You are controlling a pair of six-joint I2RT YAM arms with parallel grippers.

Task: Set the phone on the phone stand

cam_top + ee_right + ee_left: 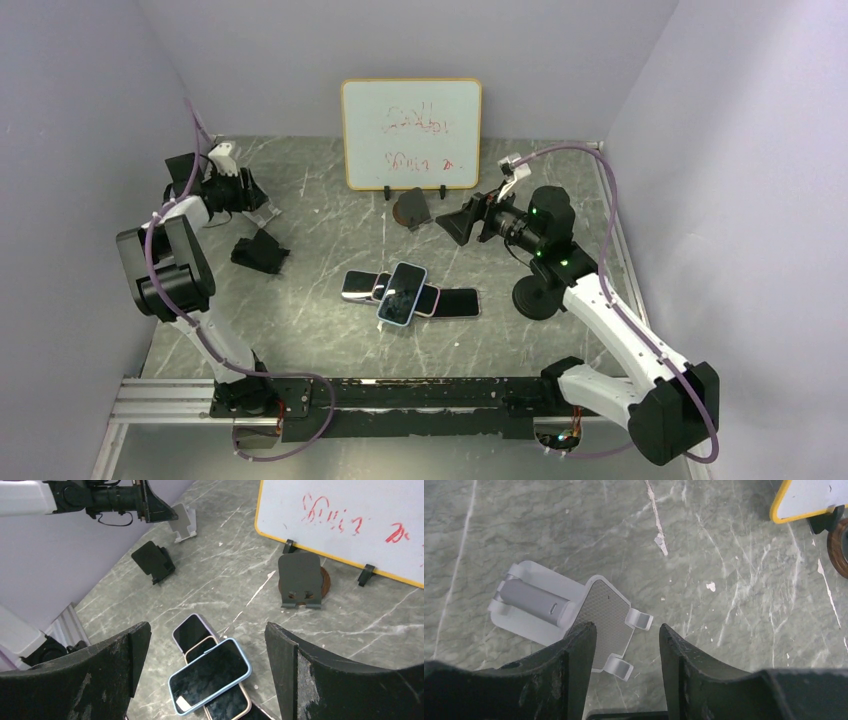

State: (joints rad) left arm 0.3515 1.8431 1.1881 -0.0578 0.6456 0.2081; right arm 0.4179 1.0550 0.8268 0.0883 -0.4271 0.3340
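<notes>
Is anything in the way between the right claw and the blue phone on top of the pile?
No, nothing visible is. The right gripper is open and up in the air, and I see nothing between it and the blue phone. That phone lies uncovered on top of the other phones.

blue-cased phone atop other phones

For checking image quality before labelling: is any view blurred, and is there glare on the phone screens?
Top external: even soft light, sharp, phone pile screens dark. Left wrist: white stand sharp, near fingers slightly soft. Right wrist: blue-cased phone shows a bright white patch at its lower left end; whiteboard bright, not washed out.
</notes>
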